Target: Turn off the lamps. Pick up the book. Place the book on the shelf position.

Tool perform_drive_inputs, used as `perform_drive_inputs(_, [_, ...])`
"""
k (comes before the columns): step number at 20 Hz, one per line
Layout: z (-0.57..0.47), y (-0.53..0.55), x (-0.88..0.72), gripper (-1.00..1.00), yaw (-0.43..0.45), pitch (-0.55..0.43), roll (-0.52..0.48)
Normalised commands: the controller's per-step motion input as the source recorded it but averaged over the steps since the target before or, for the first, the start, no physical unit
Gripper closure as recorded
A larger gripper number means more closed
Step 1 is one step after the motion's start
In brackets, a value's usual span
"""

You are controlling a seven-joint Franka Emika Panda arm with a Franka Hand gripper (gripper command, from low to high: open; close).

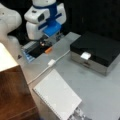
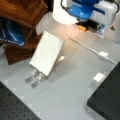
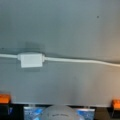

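The book (image 1: 57, 96) leans on a metal rack (image 2: 35, 77) beside the shelf position (image 1: 15, 97), not yet picked or shelved. The gripper (image 1: 46, 40) hovers well beyond it, near the inline cord switch (image 3: 31, 60); cannot tell its opening.

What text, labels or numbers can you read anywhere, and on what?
None can be read.
Large flat white book: plain cover, no text.
Black-topped silver box: small white tag, blank or too blurred.
White inline switch on the white cable: no marking visible.
Blue-and-white gripper: no lettering legible.
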Motion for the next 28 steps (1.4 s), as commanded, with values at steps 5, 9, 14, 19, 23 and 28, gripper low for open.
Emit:
perform_drive_inputs(5, [-0.09, 0.11, -0.27, -1.0, 0.035, -0.055, 0.039])
perform_drive_inputs(9, [-0.1, 0.1, -0.31, -1.0, 0.001, -0.07, 0.086])
perform_drive_inputs(14, [-0.11, 0.13, -0.33, -1.0, -0.007, -0.081, 0.107])
perform_drive_inputs(19, [-0.13, 0.17, -0.33, -1.0, -0.021, -0.094, 0.114])
perform_drive_inputs(23, [-0.14, 0.2, -0.34, -1.0, -0.016, -0.107, 0.081])
perform_drive_inputs(28, [-0.14, 0.19, -0.38, -1.0, 0.026, -0.098, 0.057])
